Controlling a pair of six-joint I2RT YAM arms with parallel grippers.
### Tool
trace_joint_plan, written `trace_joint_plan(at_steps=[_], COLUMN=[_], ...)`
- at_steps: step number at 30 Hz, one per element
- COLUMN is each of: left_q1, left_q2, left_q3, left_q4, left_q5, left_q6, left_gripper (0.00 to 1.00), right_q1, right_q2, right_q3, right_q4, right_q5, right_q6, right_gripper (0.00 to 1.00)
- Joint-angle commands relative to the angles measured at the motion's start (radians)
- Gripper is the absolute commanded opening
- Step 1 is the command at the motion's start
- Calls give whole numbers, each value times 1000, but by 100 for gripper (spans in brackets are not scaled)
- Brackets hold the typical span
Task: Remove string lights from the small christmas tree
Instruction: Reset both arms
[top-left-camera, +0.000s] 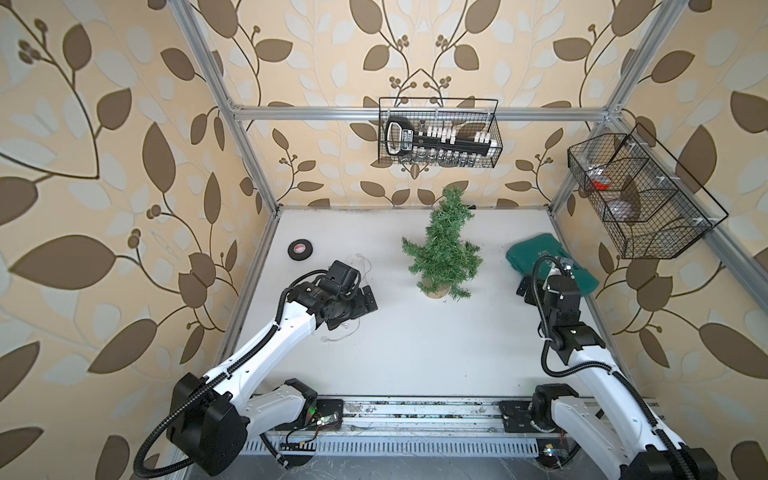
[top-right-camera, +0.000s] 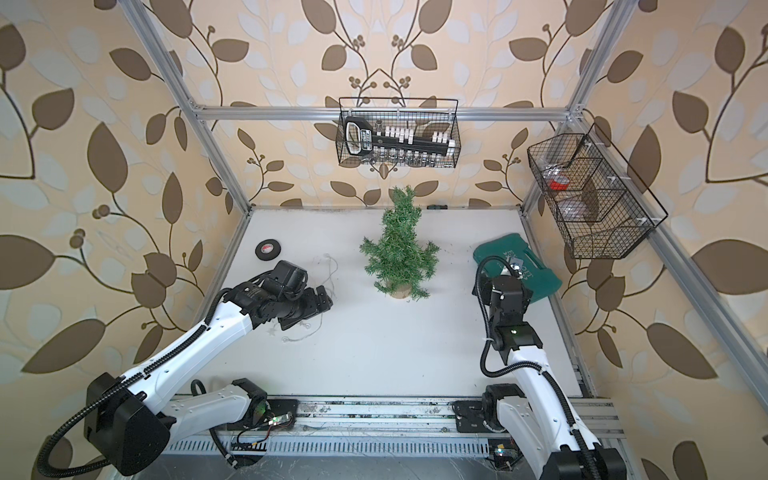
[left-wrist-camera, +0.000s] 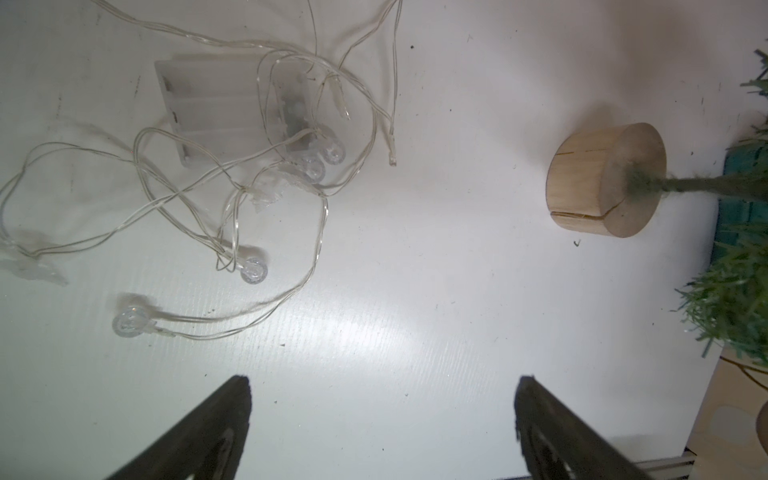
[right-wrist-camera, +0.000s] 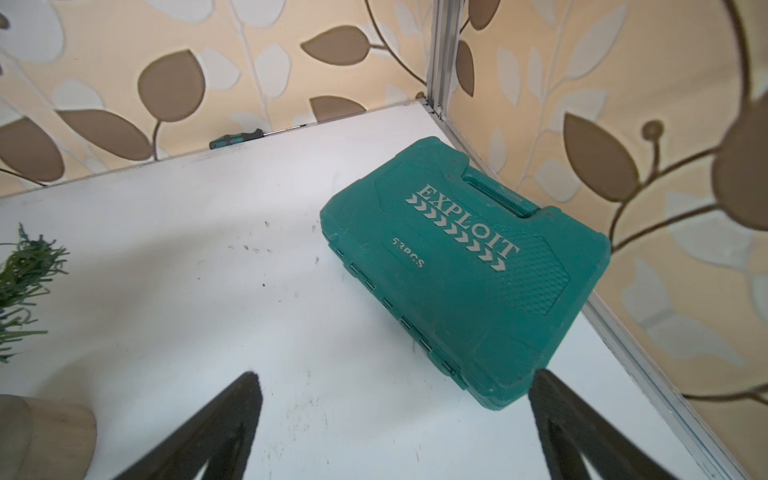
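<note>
Seeing the string lights (left-wrist-camera: 309, 168) tangled loose near the left edge of the worktop (top-left-camera: 415, 353), clear of the small christmas tree (top-left-camera: 442, 245), with left gripper (left-wrist-camera: 383, 380) and right gripper (right-wrist-camera: 395, 374) both spread wide and empty, I'd worry the left one snags a loop pulling away.

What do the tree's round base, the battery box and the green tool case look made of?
Tree base: looks like unfinished pale wood, with visible grain and cracks. Battery box: seemingly clear, slightly frosted plastic; the table shows through. Tool case: probably moulded teal plastic, matte, with a diamond-textured panel and pale lettering.
</note>
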Motion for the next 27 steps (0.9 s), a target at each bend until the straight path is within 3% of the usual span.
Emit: trace_joint_plan(at_steps=[1,9,27], left_q1=[2,2,2], left_q2=[8,36,50], left_q3=[20,20,-10], left_q4=[-11,-13,-13], left_q5=[-11,17,70], left_q6=[-7,6,8], left_gripper=[99,99,99], right_q1=[-1,-4,-42], right_q2=[52,194,583], right_q3=[0,-24,-28], right_q4=[100,245,653], right_q5=[-33,-11,-98], right_q6=[-22,-92,-109], right_gripper=[100,100,100])
